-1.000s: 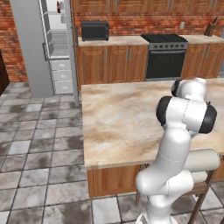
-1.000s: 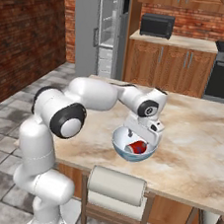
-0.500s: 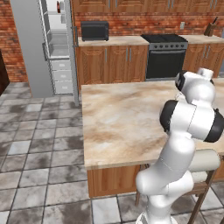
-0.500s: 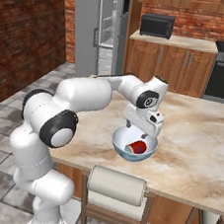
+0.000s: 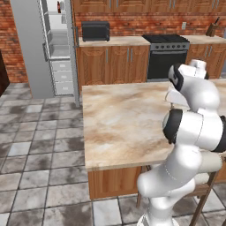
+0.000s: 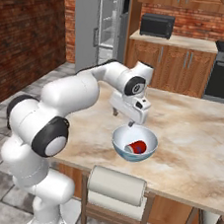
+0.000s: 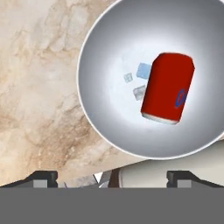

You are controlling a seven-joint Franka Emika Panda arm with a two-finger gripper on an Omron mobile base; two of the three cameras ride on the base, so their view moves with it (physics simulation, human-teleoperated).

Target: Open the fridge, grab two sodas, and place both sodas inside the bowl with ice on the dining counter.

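Hovering near the bowl with ice [image 6: 134,142] on the dining counter [image 6: 199,144], my gripper [image 6: 124,119] has its fingers spread wide and empty. The red can [image 7: 167,87] lies on its side among the ice inside — one soda delivered, I judge — off to one side of me. The fridge [image 6: 102,26] stands open for the second.

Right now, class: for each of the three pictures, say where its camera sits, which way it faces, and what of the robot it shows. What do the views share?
Left base view: behind the arm's left, facing the dining counter and open fridge; arm at right.
Right base view: behind its right; arm, gripper, bowl, red can.
Hand view: looks down into the bowl at the can; fingertips spread wide.
Shared: counter in all; bowl and can in two.
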